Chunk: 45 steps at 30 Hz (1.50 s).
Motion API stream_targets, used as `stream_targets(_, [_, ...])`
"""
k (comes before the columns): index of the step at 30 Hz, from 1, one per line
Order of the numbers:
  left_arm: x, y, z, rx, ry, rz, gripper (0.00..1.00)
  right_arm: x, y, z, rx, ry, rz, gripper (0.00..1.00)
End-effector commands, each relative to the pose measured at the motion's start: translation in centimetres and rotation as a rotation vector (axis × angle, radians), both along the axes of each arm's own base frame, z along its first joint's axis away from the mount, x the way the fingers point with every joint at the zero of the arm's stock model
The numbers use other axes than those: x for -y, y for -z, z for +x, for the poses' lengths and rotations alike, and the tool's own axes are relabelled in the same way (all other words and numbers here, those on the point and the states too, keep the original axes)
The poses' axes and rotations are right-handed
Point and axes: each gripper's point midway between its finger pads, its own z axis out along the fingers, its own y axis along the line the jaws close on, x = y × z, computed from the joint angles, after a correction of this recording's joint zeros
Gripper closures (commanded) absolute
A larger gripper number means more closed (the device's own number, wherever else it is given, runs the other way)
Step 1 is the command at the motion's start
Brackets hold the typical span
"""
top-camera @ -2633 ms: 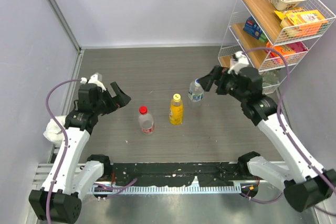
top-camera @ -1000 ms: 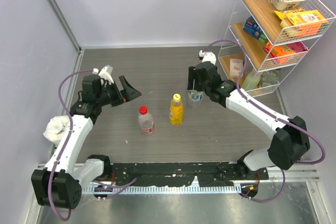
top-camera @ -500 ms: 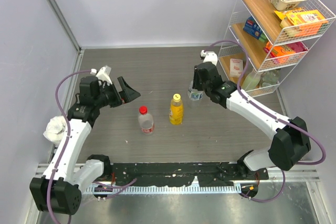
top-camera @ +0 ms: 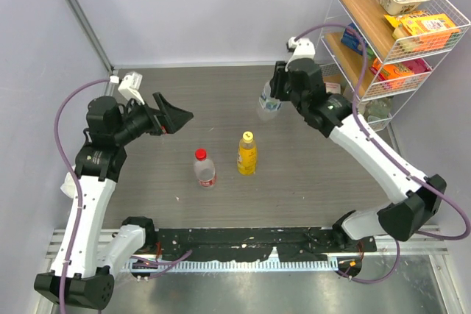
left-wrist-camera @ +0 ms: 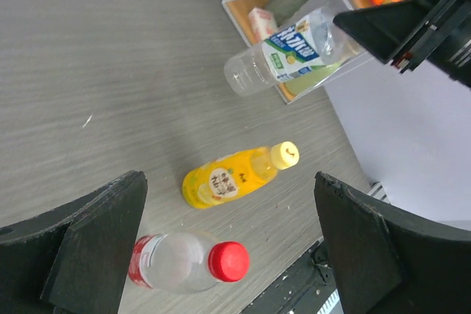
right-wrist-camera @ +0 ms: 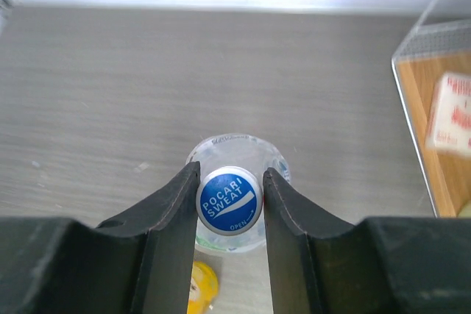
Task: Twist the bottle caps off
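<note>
Now, left hand (top-camera: 176, 118): is hovering over the left side of the table (top-camera: 221, 86), fingers spread wide, gripping nothing and pointing toward the bottles.
Red-label bottle (top-camera: 206, 174): is standing upright on the table toward the front, well apart from both hands.
Red cap (top-camera: 199, 154): is sitting in place on the red-label bottle.
Yellow-orange bottle (top-camera: 246, 158): is standing upright just right of the red-label one, the two not touching.
Yellow cap (top-camera: 248, 136): is sitting in place on the yellow-orange bottle.
Blue-white label bottle (top-camera: 268, 101): is hanging tilted beneath the right hand, farther back than the other two, and appears to be raised off the table in the left wrist view.
White-blue cap (right-wrist-camera: 229, 200): is sitting on its bottle, printed top facing up, pinched on both sides by the black fingers (right-wrist-camera: 171, 215).
Right hand (right-wrist-camera: 230, 182): is reaching in from the right and clamping the white-blue cap from above, carrying the bottle by it.
Wire rack (top-camera: 383, 34): is standing at the table's back right corner, holding boxes and packets on its wooden shelves.
</note>
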Motion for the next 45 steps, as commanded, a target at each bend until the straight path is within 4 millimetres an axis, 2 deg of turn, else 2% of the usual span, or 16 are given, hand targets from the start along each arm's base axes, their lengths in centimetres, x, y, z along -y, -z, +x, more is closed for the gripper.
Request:
stream_targets(1, [1.0,-4.5,-1.0,0.133,0.095,-0.008,0.00,-0.1,-10.5,-2.1,0.189,-0.100,0.090,0.96])
stream_targets(2, [1.2,-5.1,-1.1,0.152,0.114,-0.009,0.00,-0.4,-12.3,-2.5,0.217,-0.127,0.118,0.96])
stream_targets(3, [1.5,-5.8,-1.3,0.174,0.138,-0.013,0.00,-0.3,-13.2,-2.9,0.226,-0.138,0.125,0.95])
stream_targets(4, [1.7,-6.2,-1.3,0.186,0.155,-0.016,0.00,-0.4,-15.3,-3.5,0.257,-0.162,0.153,0.96])
stream_targets(5, [1.9,-6.7,-1.5,0.200,0.176,-0.021,0.00,-0.6,-15.6,-3.9,0.248,-0.179,0.158,0.96])
stream_targets(6, [2.1,-7.2,-1.6,0.216,0.195,-0.027,0.00,-0.9,-17.1,-4.6,0.268,-0.218,0.180,0.96])
stream_targets(7, [2.3,-7.6,-1.7,0.229,0.210,-0.032,0.00,-1.1,-17.5,-5.0,0.264,-0.238,0.195,0.96])
stream_targets(8, [2.5,-8.0,-1.9,0.247,0.225,-0.035,0.00,-1.8,-18.8,-5.8,0.279,-0.296,0.223,0.96])
stream_targets(10, [2.6,-8.5,-1.9,0.273,0.244,-0.034,0.00,-3.2,-19.8,-7.4,0.280,-0.406,0.260,0.96])
stream_targets(12, [2.7,-8.8,-2.1,0.296,0.262,-0.019,0.00,-4.7,-20.1,-8.7,0.264,-0.512,0.280,0.96])
stream_targets(16, [2.8,-8.3,-2.7,0.312,0.305,0.033,0.00,-7.7,-19.2,-11.3,0.196,-0.749,0.302,0.96])
stream_targets(19, [3.1,-8.1,-3.6,0.320,0.362,0.045,0.00,-9.7,-18.4,-14.0,0.143,-0.955,0.337,0.98])
stream_targets(25, [4.4,-8.1,-5.8,0.341,0.518,-0.005,0.00,-11.6,-19.2,-17.0,0.099,-1.175,0.454,0.98])
stream_targets(28, [5.0,-8.2,-7.1,0.334,0.597,-0.051,0.00,-12.3,-20.0,-17.3,0.090,-1.228,0.508,0.98])
stream_targets(32, [5.5,-8.0,-7.9,0.339,0.640,-0.069,0.00,-13.0,-20.0,-17.3,0.065,-1.264,0.546,0.98])
stream_targets(45, [7.1,-6.8,-9.3,0.333,0.692,-0.122,0.00,-13.7,-18.4,-15.0,-0.003,-1.219,0.588,0.98])
